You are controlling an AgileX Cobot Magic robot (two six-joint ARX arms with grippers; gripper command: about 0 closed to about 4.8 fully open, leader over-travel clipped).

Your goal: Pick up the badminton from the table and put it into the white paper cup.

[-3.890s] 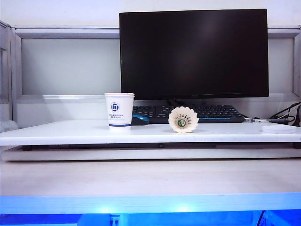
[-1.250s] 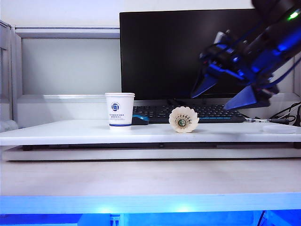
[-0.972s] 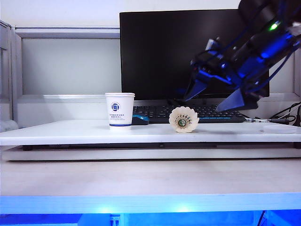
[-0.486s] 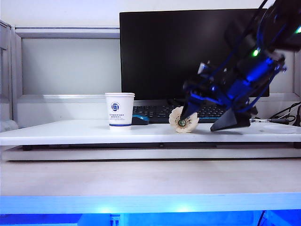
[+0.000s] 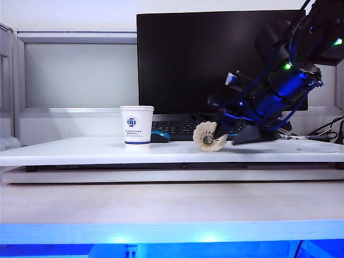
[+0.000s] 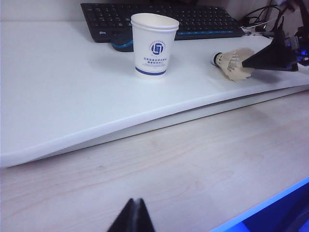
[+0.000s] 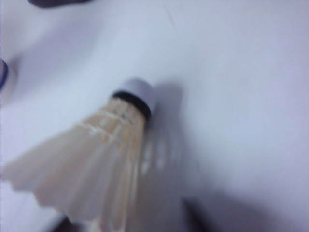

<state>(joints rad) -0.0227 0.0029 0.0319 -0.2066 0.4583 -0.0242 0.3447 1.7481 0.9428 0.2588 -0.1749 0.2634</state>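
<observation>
The right gripper (image 5: 228, 131) has come in from the right and now sits low on the table (image 5: 80, 150), right against the feathered end of the badminton (image 5: 209, 136), on the side away from the white paper cup (image 5: 136, 127). Its fingers were spread wide a moment ago and are drawing together, but I cannot tell from here whether they have actually caught the feathers; one dark finger (image 6: 270, 58) seems to touch the skirt, and the close-up from that arm is blurred. The badminton (image 7: 96, 169) lies on its side on the table just as it did before, cork tip toward the back, well apart from the cup, with the keyboard (image 5: 236, 128) behind. The cup stands upright and empty-looking, unmoved. The left gripper (image 6: 131, 217) hangs back off the table with its fingers pressed together, holding nothing. To my eye the reach is finished and the grab is under way; lifting and carrying over to the cup are not yet done.
</observation>
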